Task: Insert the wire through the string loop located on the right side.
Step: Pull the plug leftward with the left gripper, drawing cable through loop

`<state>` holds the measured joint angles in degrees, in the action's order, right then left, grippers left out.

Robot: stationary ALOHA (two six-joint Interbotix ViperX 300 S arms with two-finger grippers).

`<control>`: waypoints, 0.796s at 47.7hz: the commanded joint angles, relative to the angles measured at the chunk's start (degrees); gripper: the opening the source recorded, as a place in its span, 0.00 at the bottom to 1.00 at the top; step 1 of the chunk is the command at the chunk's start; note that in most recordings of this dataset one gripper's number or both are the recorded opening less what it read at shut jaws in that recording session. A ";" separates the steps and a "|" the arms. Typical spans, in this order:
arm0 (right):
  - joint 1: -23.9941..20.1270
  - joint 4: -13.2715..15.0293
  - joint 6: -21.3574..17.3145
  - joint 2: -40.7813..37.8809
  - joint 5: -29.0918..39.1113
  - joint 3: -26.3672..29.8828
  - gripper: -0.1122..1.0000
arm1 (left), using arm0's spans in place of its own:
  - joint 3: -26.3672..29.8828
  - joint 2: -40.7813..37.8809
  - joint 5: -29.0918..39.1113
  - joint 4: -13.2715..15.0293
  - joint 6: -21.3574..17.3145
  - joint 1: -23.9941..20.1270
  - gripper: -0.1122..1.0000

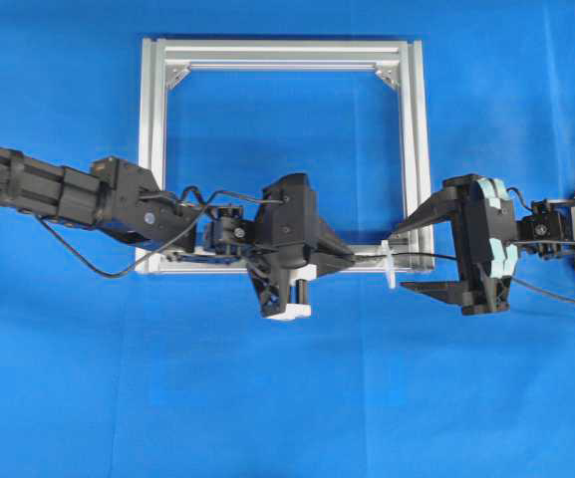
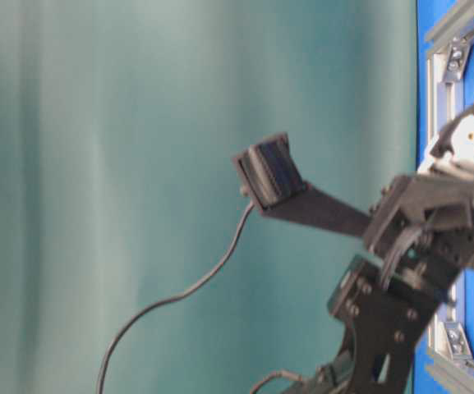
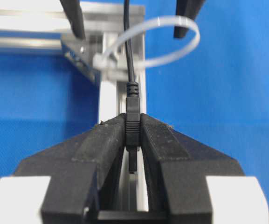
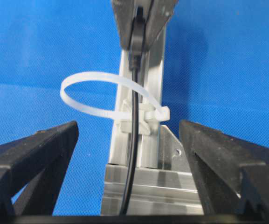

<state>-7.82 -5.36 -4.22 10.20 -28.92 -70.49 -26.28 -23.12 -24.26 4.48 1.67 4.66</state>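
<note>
The wire (image 3: 129, 60) is being clamped at its plug by the left gripper (image 3: 133, 140) while the right gripper (image 4: 129, 140) is held spread, ungrasping, so the cable tie loop (image 4: 107, 95) at the frame's (image 1: 415, 149) near right corner risks being dragged aside.

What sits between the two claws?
In the overhead view, the string loop on the frame sits between the left gripper and right gripper, with the wire running through it.

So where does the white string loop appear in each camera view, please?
Overhead view: the string loop sits low and right of centre, at the lower right corner of the silver frame.
Left wrist view: the string loop is at the top centre.
Right wrist view: the string loop is just left of centre.
Shared landmark: the silver frame that it is tied to.
</note>
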 commanded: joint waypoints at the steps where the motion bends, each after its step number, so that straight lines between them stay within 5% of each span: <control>1: -0.09 -0.09 0.00 0.88 -0.18 0.44 0.95 | -1.14 3.78 -0.26 -0.18 -0.09 0.44 0.17; 38: -0.09 -0.09 0.18 0.88 -0.18 0.62 0.95 | -30.50 26.54 -1.41 -0.09 0.62 1.05 0.17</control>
<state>-7.82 -5.36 -4.13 10.20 -28.83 -70.58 -54.84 -0.35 -24.70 4.48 2.29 5.54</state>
